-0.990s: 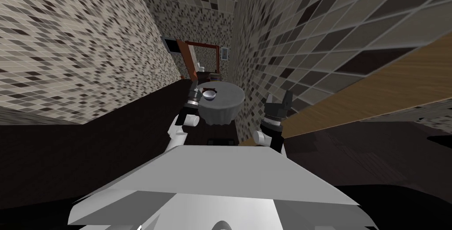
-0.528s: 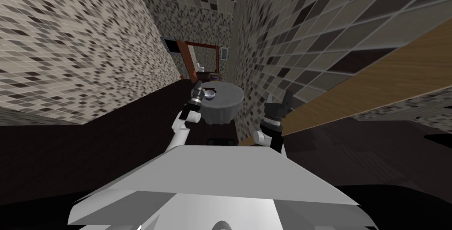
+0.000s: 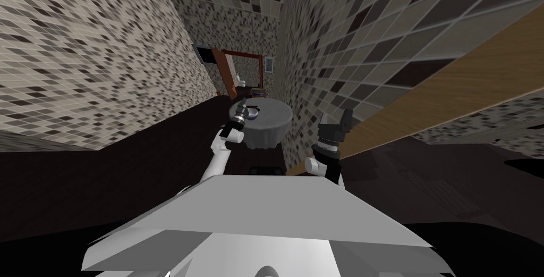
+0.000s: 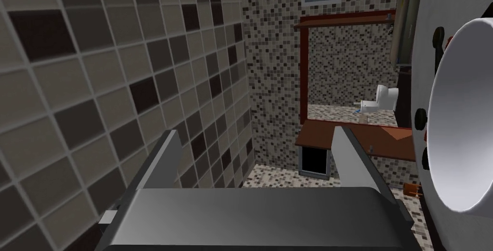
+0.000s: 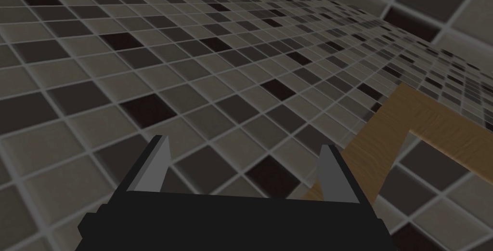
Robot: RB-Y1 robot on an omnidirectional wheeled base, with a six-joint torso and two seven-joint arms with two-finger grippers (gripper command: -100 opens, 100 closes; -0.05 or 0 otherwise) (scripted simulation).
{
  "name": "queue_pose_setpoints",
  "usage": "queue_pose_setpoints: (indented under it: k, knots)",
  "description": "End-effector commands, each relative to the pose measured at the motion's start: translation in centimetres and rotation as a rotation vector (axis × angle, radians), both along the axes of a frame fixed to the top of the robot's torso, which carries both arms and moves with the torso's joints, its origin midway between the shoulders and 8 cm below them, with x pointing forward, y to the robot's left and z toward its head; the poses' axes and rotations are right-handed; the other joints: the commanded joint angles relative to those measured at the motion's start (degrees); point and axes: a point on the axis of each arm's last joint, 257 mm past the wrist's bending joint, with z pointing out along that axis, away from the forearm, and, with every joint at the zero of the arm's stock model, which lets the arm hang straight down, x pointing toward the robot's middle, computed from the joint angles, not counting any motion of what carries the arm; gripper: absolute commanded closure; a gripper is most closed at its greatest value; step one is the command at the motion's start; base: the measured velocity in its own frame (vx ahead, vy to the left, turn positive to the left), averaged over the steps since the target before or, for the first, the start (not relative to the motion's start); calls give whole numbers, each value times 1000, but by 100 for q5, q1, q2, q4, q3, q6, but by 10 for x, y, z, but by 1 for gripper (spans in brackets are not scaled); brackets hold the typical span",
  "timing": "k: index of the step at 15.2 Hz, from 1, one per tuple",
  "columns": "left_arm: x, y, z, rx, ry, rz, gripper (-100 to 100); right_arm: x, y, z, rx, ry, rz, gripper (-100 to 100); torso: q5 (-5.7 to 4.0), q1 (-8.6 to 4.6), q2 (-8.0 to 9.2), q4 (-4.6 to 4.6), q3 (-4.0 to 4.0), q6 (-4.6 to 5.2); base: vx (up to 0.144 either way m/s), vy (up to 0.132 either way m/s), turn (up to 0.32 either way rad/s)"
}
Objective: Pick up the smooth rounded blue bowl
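Closest in, the right gripper (image 3: 334,122) hangs by the tiled wall with its blades spread and nothing in them. Out ahead, the left gripper (image 4: 257,135) is up at the round grey table (image 3: 276,126), blades wide apart and empty. And there's the bowl (image 4: 463,118), pale here, sitting on the table toward its left side. It's just beside one blade, outside the gap rather than in it, so the grab isn't lined up yet, I'd say. Best bet is to slide the hand sideways until the rim sits between the blades, one inside the wall and one outside. Then close gently, because that smooth curve could slip.
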Motion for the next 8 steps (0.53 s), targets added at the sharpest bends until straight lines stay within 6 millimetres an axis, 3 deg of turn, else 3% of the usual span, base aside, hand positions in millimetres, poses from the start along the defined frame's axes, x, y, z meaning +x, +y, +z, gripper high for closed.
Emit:
queue_pose_setpoints:
  k: [1, 3, 4, 7, 8]
  knots:
    - [13, -5, -5, -4, 41, -7, -100, 0, 0, 0, 0, 0, 0, 0, 0, 0, 0, 0, 0, 0, -35, -20, -18]
    - [15, -5, -10, -2, 63, -6, -100, 0, 0, 0, 0, 0, 0, 0, 0, -1, 2, 1, 1, -1, -21, -9, -6]
    - [29, -9, -15, -10, 98, -14, -100, 0, 0, 0, 0, 0, 0, 0, 0, 2, 0, 0, 0, -1, -20, -7, -12]
    - [32, -10, -21, -6, 131, -13, -100, 0, 0, 0, 0, 0, 0, 0, 0, 2, 0, 0, 0, -1, -21, -10, -8]
    - [44, -14, -26, -15, 166, -19, -100, 0, 0, 0, 0, 0, 0, 0, 1, 3, -1, 0, 0, -1, -22, -11, -9]
